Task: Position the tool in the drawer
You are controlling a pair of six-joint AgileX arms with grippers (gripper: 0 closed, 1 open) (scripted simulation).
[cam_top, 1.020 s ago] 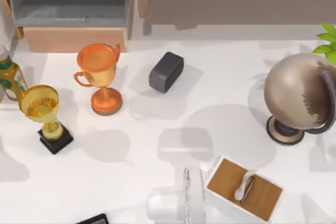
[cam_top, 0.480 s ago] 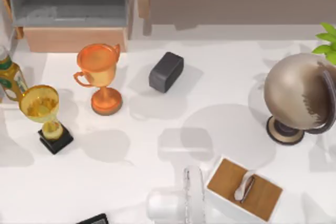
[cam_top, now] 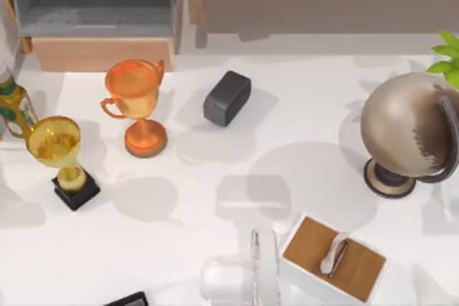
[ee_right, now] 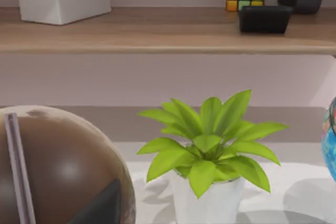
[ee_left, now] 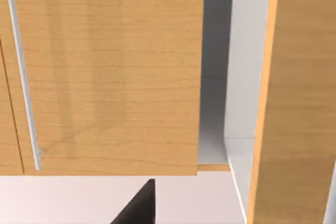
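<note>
Slim black stapler (cam_top: 126, 299) lies untouched at the white worktop's (cam_top: 301, 105) near edge. Over 1 s the left arm's shadow has shifted slightly at the left side. Left claw (ee_left: 137, 209) and right claw (ee_right: 100, 205), parked: opening cannot be told. Far left, the grey-walled, tan-fronted drawer (cam_top: 100, 54) stands open and empty. Judged ready for loading.

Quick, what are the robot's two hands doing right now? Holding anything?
Left gripper: cannot be told.
Right gripper: cannot be told.
</note>
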